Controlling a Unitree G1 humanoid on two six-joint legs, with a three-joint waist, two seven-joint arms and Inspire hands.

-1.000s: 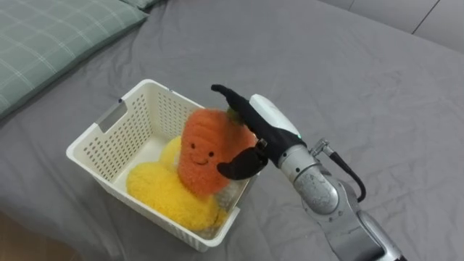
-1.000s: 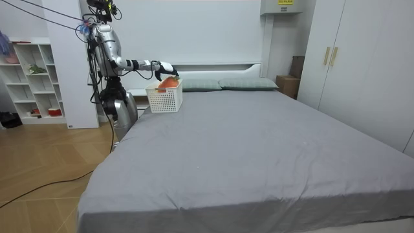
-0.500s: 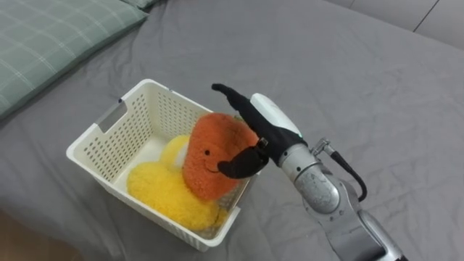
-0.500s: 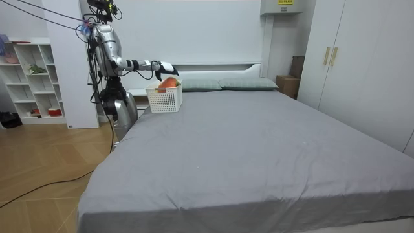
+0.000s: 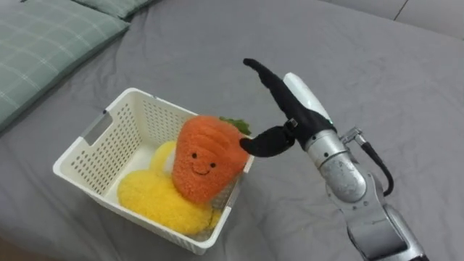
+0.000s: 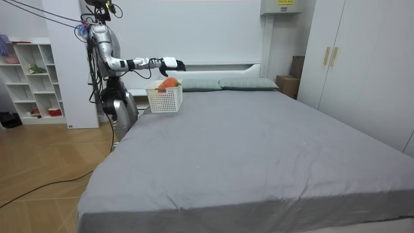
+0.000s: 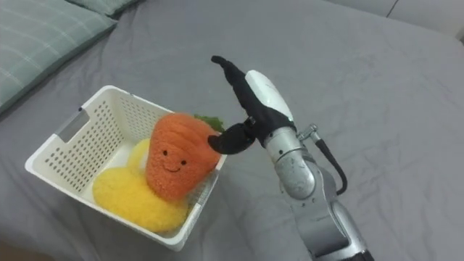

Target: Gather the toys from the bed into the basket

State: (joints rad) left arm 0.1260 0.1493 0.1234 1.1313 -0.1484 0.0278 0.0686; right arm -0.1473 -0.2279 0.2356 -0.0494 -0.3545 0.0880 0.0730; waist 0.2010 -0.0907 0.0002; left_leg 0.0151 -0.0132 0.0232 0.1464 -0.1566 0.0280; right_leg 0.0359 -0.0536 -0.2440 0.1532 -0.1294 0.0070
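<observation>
Grey bed (image 5: 217, 43): smiling orange carrot plush (image 5: 203, 156) in white basket (image 5: 119, 145), robot hand (image 5: 301, 110) fingers apart.

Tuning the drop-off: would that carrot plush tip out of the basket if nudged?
Probably soft and light: the carrot plush looks fuzzy and stuffed. It sits high on the yellow plush, against the basket rim, so a nudge might tip it.
</observation>
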